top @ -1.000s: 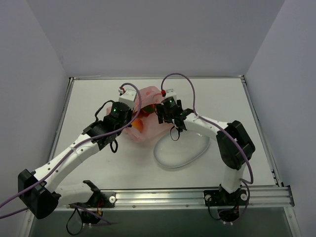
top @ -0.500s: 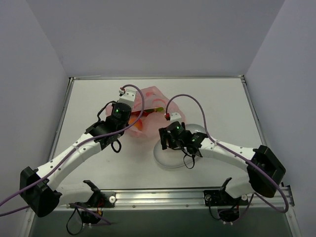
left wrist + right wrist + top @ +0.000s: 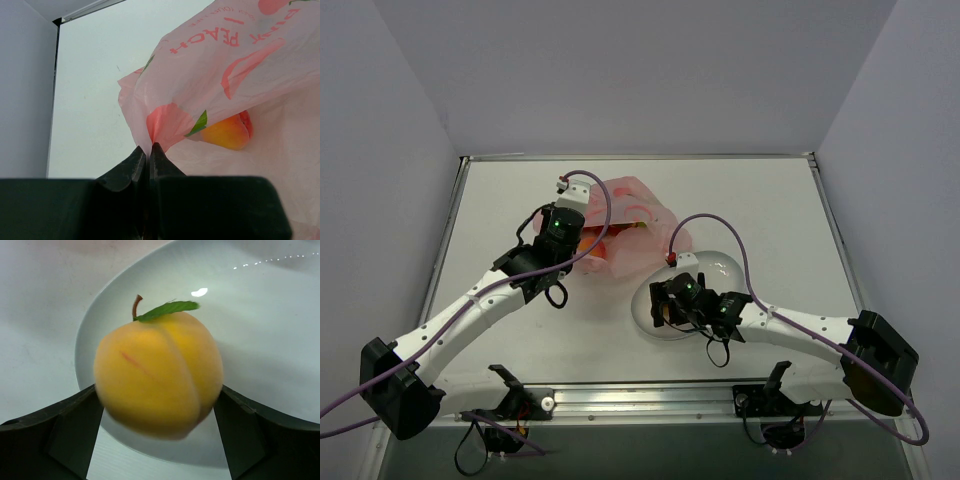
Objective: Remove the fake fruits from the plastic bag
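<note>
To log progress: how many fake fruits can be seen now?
2 clear: one peach in the right gripper over the plate, one orange fruit inside the plastic bag. More may be hidden there.

The left arm (image 3: 470,305) and right arm (image 3: 800,325) are white tubes with black joints. Each carries a purple cable (image 3: 606,205) and a small green light (image 3: 557,224).
</note>
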`<state>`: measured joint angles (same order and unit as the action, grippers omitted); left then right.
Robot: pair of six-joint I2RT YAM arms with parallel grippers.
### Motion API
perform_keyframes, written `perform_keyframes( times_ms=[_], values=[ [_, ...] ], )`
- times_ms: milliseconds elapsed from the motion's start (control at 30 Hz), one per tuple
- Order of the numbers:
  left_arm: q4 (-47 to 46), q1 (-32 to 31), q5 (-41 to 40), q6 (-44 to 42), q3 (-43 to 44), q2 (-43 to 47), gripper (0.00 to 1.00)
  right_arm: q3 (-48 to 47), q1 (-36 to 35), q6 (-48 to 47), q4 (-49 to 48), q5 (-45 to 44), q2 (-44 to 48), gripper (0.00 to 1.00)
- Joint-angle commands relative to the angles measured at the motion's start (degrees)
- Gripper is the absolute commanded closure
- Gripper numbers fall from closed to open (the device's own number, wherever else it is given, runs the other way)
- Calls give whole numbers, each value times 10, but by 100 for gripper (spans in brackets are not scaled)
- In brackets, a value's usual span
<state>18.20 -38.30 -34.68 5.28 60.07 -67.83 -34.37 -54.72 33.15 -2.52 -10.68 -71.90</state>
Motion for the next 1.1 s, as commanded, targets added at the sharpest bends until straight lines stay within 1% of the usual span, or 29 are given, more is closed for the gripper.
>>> perform_keyframes(
  times_ms=[0,33,133,200,267,300,400,433,500,533,600,700,733,800,867,900,933,1000,1067],
  values=[
    [3,-5,14,-6,13,8,98,-2,-8,22,-18,-13,-2,18],
    [3,-5,21,-8,13,8,98,-3,-10,23,-17,-12,3,14],
    [3,-5,42,-9,14,7,98,-7,-11,24,-16,-3,15,9],
    [3,-5,49,-8,14,9,98,-10,-12,24,-14,3,21,8],
    [3,-5,63,-7,14,11,98,-19,-12,24,0,-2,32,9],
    [2,-5,68,-5,13,13,98,-24,-12,25,6,-13,36,11],
    [2,-14,88,-4,14,16,98,-48,-13,19,21,-36,62,20],
    [-2,-14,97,-3,12,19,98,-57,-13,15,23,-42,75,29],
    [-10,-15,133,0,6,31,98,-85,-11,4,23,-49,77,39],
    [-18,-15,144,0,2,35,98,-95,-9,-4,23,-57,70,45],
    [-20,-18,165,0,-1,38,98,-125,-7,-11,23,-62,53,46],
    [-19,-24,172,-3,0,36,98,-165,-1,-28,11,-70,-2,47],
    [-18,-27,171,-3,0,34,98,-174,2,-31,0,-76,-31,50],
    [-18,-30,163,-4,1,32,98,-198,15,-32,-22,-76,-62,52],
    [-14,-33,153,-1,2,32,98,-213,26,-34,-42,-65,-102,53],
    [-12,-34,141,0,4,30,98,-218,36,-35,-55,-57,-114,53],
    [-2,-34,112,2,7,27,98,-231,43,-37,-80,-47,-138,52],
    [5,-35,96,8,14,21,98,-247,58,-45,-99,-23,-163,51],
    [3,-35,100,12,14,21,98,-277,68,-53,-119,-2,-206,47]
  ],
)
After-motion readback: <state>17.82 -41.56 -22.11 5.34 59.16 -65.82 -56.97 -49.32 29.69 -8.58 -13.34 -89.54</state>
